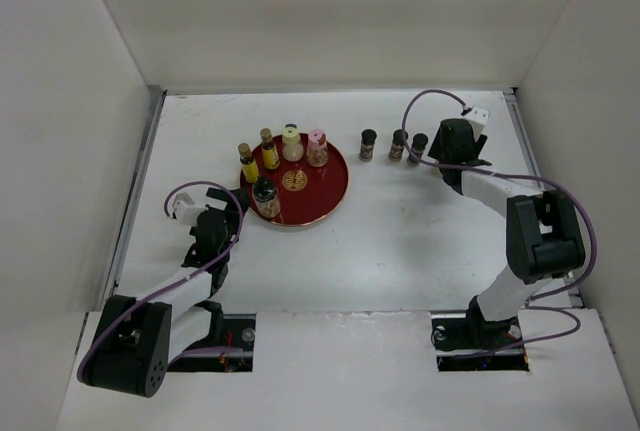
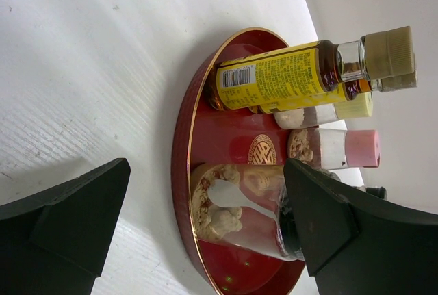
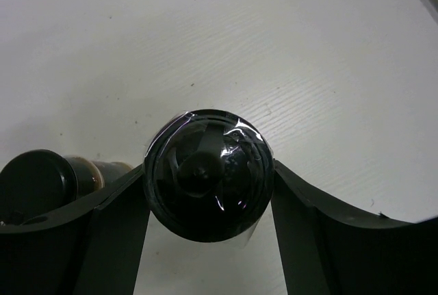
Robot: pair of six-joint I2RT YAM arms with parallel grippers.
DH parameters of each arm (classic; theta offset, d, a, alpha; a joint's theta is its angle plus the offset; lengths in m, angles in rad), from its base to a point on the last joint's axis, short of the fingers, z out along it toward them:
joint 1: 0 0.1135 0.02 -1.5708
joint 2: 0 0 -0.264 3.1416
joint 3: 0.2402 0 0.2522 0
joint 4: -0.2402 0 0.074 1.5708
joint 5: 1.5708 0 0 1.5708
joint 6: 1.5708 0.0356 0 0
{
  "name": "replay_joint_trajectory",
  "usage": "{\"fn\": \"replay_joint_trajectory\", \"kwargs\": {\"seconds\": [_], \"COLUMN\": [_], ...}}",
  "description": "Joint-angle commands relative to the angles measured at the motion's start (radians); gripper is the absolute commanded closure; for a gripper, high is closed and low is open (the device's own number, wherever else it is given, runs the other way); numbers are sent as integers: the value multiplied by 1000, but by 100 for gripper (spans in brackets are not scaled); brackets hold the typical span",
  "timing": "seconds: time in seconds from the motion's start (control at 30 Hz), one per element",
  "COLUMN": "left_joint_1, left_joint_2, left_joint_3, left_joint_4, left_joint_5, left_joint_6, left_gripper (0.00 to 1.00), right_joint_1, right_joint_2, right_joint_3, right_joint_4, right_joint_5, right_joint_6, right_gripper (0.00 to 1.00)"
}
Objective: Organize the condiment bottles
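A round red tray (image 1: 335, 191) carries five condiment bottles: two slim yellow ones (image 1: 248, 163) (image 1: 269, 149), a cream yellow-lidded one (image 1: 291, 143), a pink-lidded one (image 1: 317, 148) and a clear black-capped jar (image 1: 265, 196). Three dark black-capped bottles stand in a row right of the tray (image 1: 368, 144) (image 1: 398, 144) (image 1: 418, 146). My right gripper (image 3: 209, 192) is over a fourth one to their right, both fingers pressed against its black cap (image 3: 205, 172). My left gripper (image 2: 205, 220) is open at the tray's near left rim, its jaws wide either side of the clear jar (image 2: 233, 209).
White walls enclose the table on three sides. A second dark bottle (image 3: 41, 178) stands close to my right gripper's left finger. The yellow bottles (image 2: 274, 79) stand just behind the clear jar in the left wrist view.
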Motion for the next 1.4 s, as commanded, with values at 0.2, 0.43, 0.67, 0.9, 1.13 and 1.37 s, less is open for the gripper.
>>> {"fn": "replay_joint_trajectory", "kwargs": {"seconds": [0.2,0.43,0.67,0.9,1.13,1.37], "left_joint_1": [1,-1,-5,-5,-13,-15], "left_joint_2": [-1,-1,-10,-47,-47,-35], "left_joint_3": [7,10,8,2,2,4], "left_joint_4": [46,47,47,36,36,41], "left_joint_5": [-2,3,6,10,12,12], "left_joint_6": [5,3,6,12,11,6], "left_gripper": [0,0,0,0,0,0], "right_joint_1": [66,322,603,730,744,734], "right_joint_2": [-262,-435,-183,133,313,416], "right_joint_3": [-143,-121,82,380,538,587], "right_joint_4": [142,49,139,167,159,173], "right_joint_5": [142,145,-10,-42,-56,-76], "right_joint_6": [41,12,14,-52,-74,-63], "right_gripper": [43,47,46,45,44,41]}}
